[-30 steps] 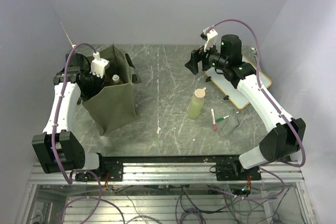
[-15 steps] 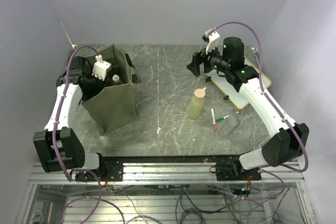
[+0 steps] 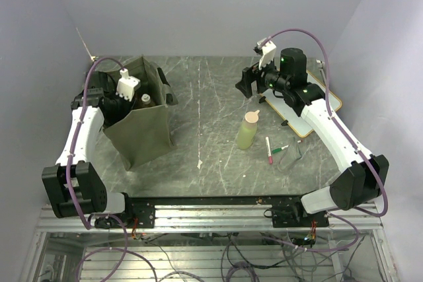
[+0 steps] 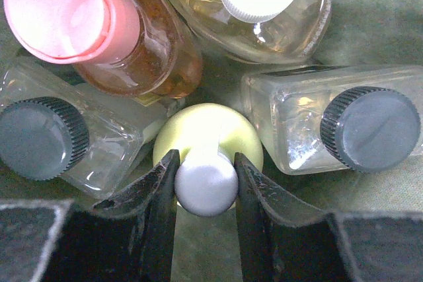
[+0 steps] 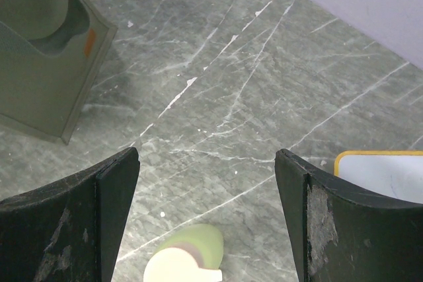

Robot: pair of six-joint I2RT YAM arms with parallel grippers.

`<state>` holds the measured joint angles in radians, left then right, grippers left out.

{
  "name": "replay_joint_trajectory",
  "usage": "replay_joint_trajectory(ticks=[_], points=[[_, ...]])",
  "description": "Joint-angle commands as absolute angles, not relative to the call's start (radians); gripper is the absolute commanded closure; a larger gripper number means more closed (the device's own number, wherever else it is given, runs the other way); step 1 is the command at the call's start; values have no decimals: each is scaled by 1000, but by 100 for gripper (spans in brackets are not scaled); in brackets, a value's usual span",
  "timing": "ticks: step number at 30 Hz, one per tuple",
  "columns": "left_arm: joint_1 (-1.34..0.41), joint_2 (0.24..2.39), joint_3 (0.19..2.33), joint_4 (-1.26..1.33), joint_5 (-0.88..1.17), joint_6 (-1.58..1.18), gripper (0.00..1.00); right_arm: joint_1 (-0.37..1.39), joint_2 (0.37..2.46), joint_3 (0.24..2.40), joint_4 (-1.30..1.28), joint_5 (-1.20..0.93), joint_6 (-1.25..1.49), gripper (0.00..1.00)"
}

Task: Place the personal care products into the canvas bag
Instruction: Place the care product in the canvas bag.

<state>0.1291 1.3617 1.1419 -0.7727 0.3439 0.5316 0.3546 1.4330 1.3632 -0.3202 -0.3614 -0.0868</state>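
Note:
The olive canvas bag [image 3: 142, 130] stands upright at the left of the table. My left gripper [image 3: 125, 100] reaches down into it and, in the left wrist view, my left gripper [image 4: 205, 156] is shut on the white cap [image 4: 206, 186] of a pale yellow bottle [image 4: 208, 123]. Around it in the bag lie an orange bottle [image 4: 132, 51], an amber one with a white cap [image 4: 258, 4], and two clear ones with black caps [image 4: 297, 123] [image 4: 66, 137]. A light green bottle [image 3: 248, 130] stands on the table. My right gripper [image 3: 246, 82] hangs open above and behind it, empty [image 5: 206, 156].
A wood-framed whiteboard [image 3: 310, 113] lies at the right under my right arm. A red pen [image 3: 268, 150] and a green pen [image 3: 279, 149] lie just right of the green bottle. The bag's corner [image 5: 39, 77] shows at upper left in the right wrist view.
My right wrist has shifted slightly to the right and back, jaws still open. The left gripper stays in the bag, holding the cap.

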Motion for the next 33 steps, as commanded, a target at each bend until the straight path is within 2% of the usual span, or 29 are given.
replay_joint_trajectory(ticks=[1, 21, 33], points=[[128, 1319, 1137, -644, 324, 530, 93, 356, 1412, 1362, -313, -353, -98, 16], [128, 1281, 1112, -536, 275, 503, 92, 357, 1402, 1347, -317, -344, -109, 16], [127, 1302, 1144, -601, 324, 497, 53, 356, 1388, 1331, -346, -342, -169, 15]])
